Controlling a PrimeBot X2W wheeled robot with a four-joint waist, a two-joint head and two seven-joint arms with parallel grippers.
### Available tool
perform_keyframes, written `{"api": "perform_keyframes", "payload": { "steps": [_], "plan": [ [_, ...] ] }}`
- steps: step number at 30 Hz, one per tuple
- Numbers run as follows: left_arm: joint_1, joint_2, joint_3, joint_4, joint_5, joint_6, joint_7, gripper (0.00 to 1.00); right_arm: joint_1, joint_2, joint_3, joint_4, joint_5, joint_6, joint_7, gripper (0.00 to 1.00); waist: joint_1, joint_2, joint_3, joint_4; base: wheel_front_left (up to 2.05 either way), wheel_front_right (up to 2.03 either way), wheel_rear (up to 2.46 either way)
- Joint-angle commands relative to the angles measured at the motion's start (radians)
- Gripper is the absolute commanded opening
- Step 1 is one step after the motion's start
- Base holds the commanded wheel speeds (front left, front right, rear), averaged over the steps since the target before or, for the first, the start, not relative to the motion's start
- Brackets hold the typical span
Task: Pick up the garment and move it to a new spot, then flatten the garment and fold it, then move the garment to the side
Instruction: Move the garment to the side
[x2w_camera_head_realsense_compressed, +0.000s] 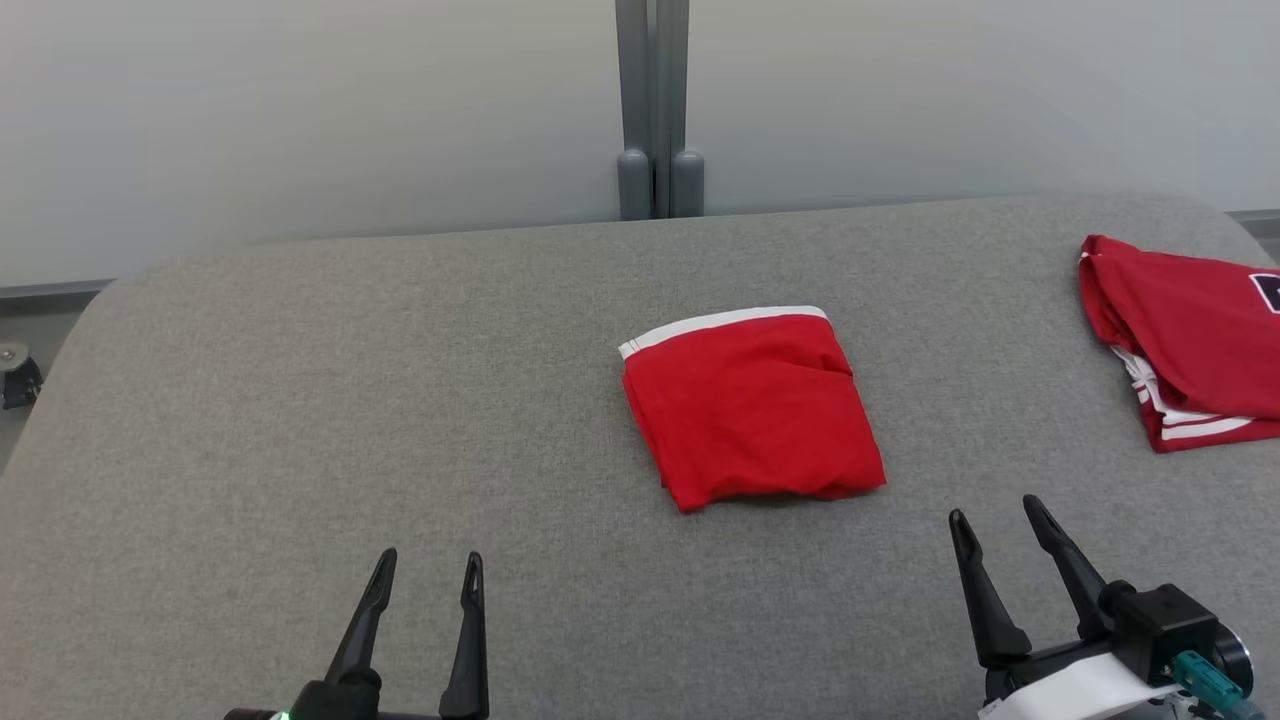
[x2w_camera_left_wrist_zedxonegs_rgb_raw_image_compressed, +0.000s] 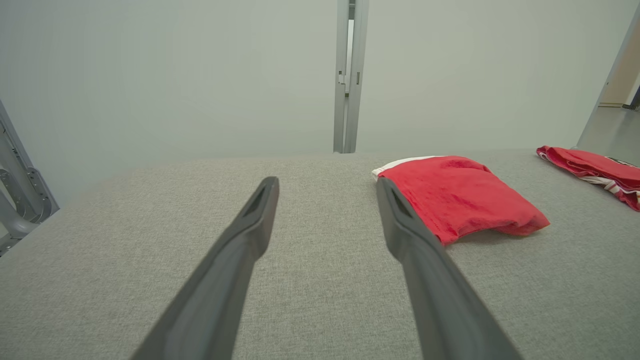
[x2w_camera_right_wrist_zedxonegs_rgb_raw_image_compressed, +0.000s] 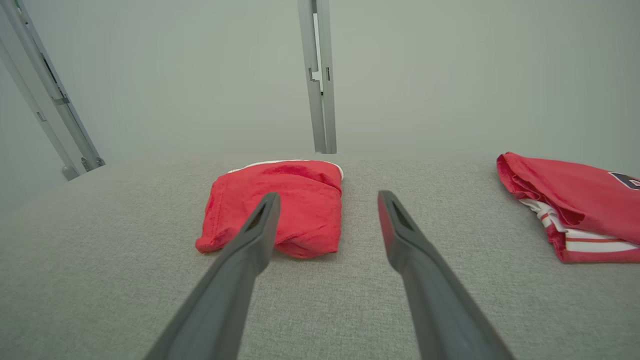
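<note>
— Garment (x2w_camera_head_realsense_compressed: 752, 408) first: where does it lie?

— Near the middle of the grey fabric-covered table (x2w_camera_head_realsense_compressed: 400, 400), folded into a compact red bundle. A white band runs along its far edge, and the near edge is a little rumpled.

— Is either gripper on it?

— No. In the head view both sit nearer the robot than the bundle and apart from it. The left gripper (x2w_camera_head_realsense_compressed: 430, 555) is low at the left, well away from the red cloth. The right gripper (x2w_camera_head_realsense_compressed: 994, 508) is at the lower right, closer to the bundle's near right corner but with bare table between them.

— And the fingers?

— Spread wide on both, holding nothing. Each wrist view shows its two dark fingers standing apart with grey table between them. In the right wrist view the left finger crosses in front of the bundle's near edge, but the head view shows a gap there.

— What else is on the table?

— A second red garment (x2w_camera_head_realsense_compressed: 1190, 340) with white stripes and a dark patch, lying folded at the far right edge, well apart from the first.

— Behind the table?

— A pale wall with a grey upright post (x2w_camera_head_realsense_compressed: 658, 110) at its middle.
</note>
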Motion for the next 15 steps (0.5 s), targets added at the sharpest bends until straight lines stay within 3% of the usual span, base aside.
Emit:
{"api": "perform_keyframes", "payload": {
  "steps": [1,9,15],
  "plan": [
    [-0.02,0.001,-0.002,-0.004,0.005,0.0,0.001,1.0,-0.014,-0.006,0.003,0.005,0.003,0.0,-0.003,1.0,0.0,0.0,0.018,0.007,0.0,0.0,0.0],
    [-0.073,0.001,-0.024,-0.022,0.013,-0.004,0.001,1.0,-0.093,-0.016,-0.004,0.027,0.072,0.0,-0.003,1.0,0.0,0.0,0.104,0.037,0.0,0.0,0.0],
    [-0.12,0.001,-0.036,-0.023,0.014,-0.007,0.0,1.0,-0.247,-0.111,0.088,0.153,0.187,0.0,-0.003,1.0,0.0,0.0,0.171,0.057,0.0,0.0,0.0]
  ]
}}
